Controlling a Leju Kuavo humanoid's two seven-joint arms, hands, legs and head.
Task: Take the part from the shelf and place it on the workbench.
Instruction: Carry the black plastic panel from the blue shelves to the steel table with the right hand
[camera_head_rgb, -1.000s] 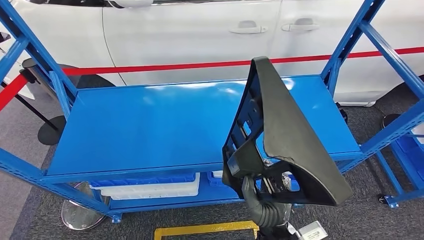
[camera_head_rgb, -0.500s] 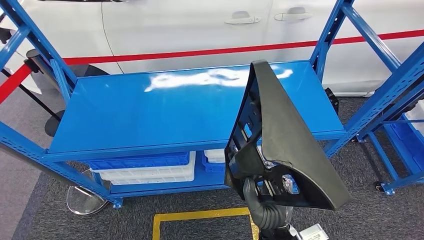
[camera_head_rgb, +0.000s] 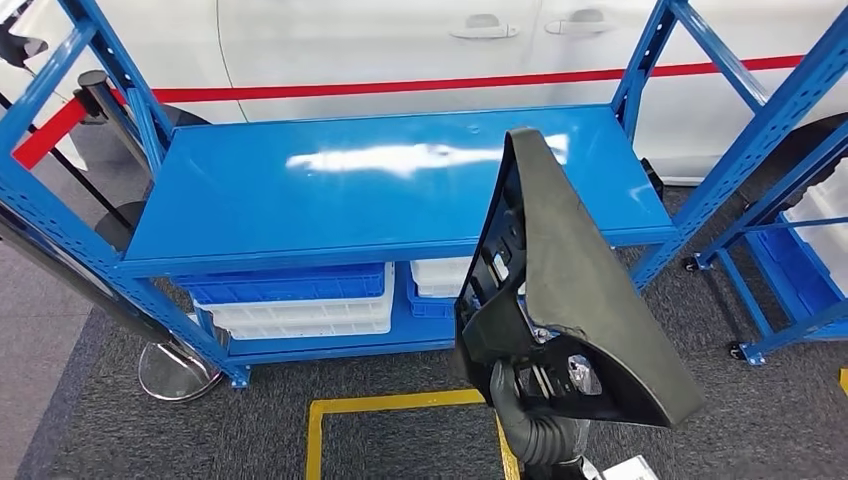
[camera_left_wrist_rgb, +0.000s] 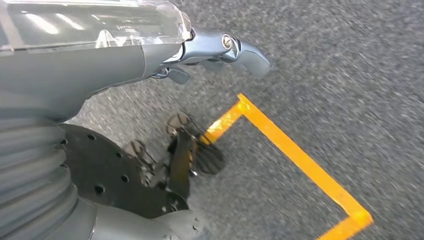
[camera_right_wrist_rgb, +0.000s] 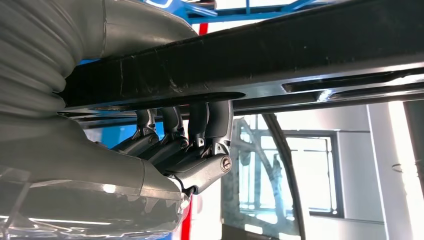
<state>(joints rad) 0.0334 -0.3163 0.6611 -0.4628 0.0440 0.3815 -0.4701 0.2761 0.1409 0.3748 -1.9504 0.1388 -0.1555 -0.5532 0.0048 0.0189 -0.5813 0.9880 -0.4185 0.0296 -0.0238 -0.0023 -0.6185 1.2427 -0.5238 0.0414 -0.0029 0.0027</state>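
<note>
A car workshop or factory hall.
A blue steel shelf (camera_head_rgb: 400, 185) holds plastic bins (camera_head_rgb: 295, 300) on its lower level, a white car (camera_head_rgb: 420, 40) stands behind a red barrier belt (camera_head_rgb: 400, 85), and yellow tape (camera_head_rgb: 390, 405) marks the grey carpet floor (camera_head_rgb: 100, 420).

Grey ribbed wrist covers, silver arms, dark fingers.
The right hand (camera_right_wrist_rgb: 175, 150) has a pale grey ribbed cover, a glossy silver casing and dark fingers (camera_right_wrist_rgb: 212, 120) with a bright screw at the knuckle. The left hand (camera_left_wrist_rgb: 215, 47) shows the same silver casing, a screw and a grey thumb.
</note>
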